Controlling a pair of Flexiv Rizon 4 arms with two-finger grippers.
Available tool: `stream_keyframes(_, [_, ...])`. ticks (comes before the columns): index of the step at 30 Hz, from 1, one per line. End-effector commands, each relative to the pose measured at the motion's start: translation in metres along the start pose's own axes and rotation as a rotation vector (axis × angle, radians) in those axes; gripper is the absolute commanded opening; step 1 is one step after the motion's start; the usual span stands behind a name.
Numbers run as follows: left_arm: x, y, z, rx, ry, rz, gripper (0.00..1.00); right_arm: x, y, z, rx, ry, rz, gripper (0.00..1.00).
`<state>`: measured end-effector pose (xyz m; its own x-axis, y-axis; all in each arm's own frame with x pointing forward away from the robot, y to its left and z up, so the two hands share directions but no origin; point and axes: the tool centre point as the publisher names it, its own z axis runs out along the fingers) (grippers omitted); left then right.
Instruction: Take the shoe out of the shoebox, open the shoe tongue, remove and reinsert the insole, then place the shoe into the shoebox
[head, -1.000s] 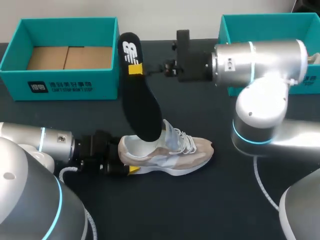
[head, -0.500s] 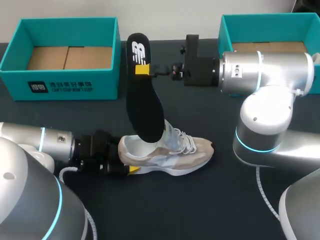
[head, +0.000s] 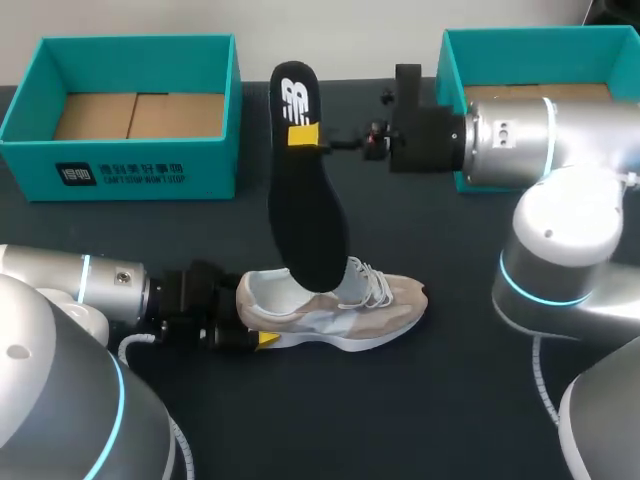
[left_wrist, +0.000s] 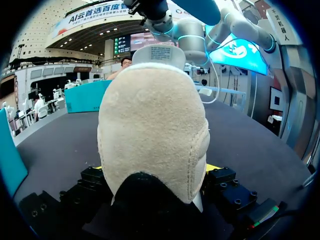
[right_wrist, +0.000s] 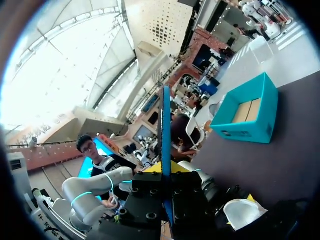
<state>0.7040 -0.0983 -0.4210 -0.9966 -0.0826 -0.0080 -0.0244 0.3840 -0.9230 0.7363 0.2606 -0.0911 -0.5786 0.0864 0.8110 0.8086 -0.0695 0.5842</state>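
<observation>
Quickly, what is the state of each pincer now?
Left pincer: closed on the beige suede sneaker.
Right pincer: closed on the black foam insole.

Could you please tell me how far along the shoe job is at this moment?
Done: the shoe is out on the table, its heel held by the left claw. In hand: the right claw holds the insole upright, lower end in the air above the shoe. Left: seating the insole and returning the shoe to a shoebox.
</observation>
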Motion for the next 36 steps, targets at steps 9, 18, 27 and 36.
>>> stream_keyframes(9, [0.002,0.002,0.002,-0.003,-0.002,0.000,0.00,0.038,-0.019,-0.034,0.034,-0.037,0.005,0.00])
stream_keyframes(18, [0.002,0.002,0.002,-0.003,-0.002,0.000,0.00,0.058,-0.035,-0.050,-0.004,-0.044,0.013,0.00])
stream_keyframes(27, [0.002,0.002,0.002,-0.003,-0.002,0.000,0.00,0.078,-0.040,-0.049,-0.015,-0.040,-0.036,0.00])
stream_keyframes(36, [0.002,0.002,0.002,-0.003,-0.002,0.000,0.00,0.090,-0.047,-0.041,-0.047,-0.031,-0.044,0.00])
